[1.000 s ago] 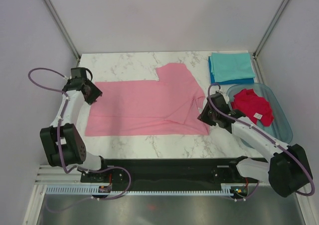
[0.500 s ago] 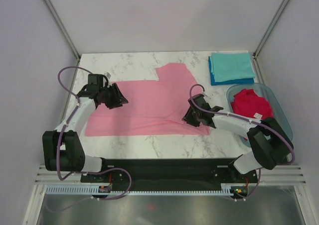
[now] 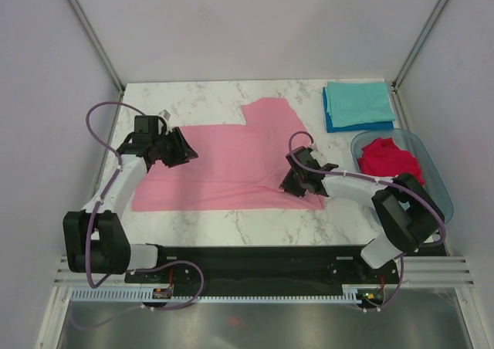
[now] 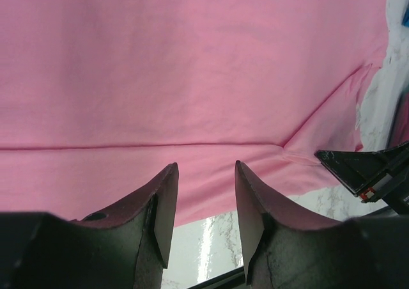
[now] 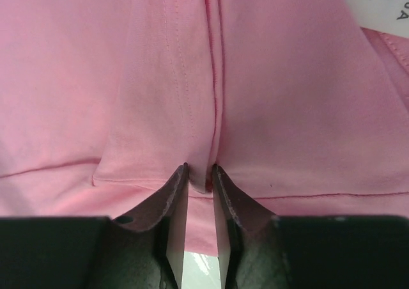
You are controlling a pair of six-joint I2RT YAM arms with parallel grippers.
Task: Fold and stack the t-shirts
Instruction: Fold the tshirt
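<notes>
pink cloth covers the middle of the marble table (image 3: 193, 98): the pink shirt (image 3: 231, 164) lies flat and spread out, its body running left to right, one sleeve reaching toward the far side. a crease runs along its length, and the cloth wrinkles up near its near right corner.

the left gripper (image 3: 182, 150) sits over the left end of the pink shirt. in the left wrist view its fingers (image 4: 163, 199) stand apart, released, with nothing between them and the cloth lying smooth below.

the right gripper (image 3: 290, 184) is at the near right part of the pink shirt. in the right wrist view its fingers (image 5: 179, 196) are closing on a raised ridge of the pink cloth beside a stitched seam, and a white label (image 5: 383, 4) shows at the edge of the view.

at the far right corner a folded teal shirt (image 3: 356, 102) lies on top of a folded blue shirt (image 3: 363, 125). just nearer, on the right edge, a clear tub (image 3: 432, 179) holds a crumpled red shirt (image 3: 390, 160).
</notes>
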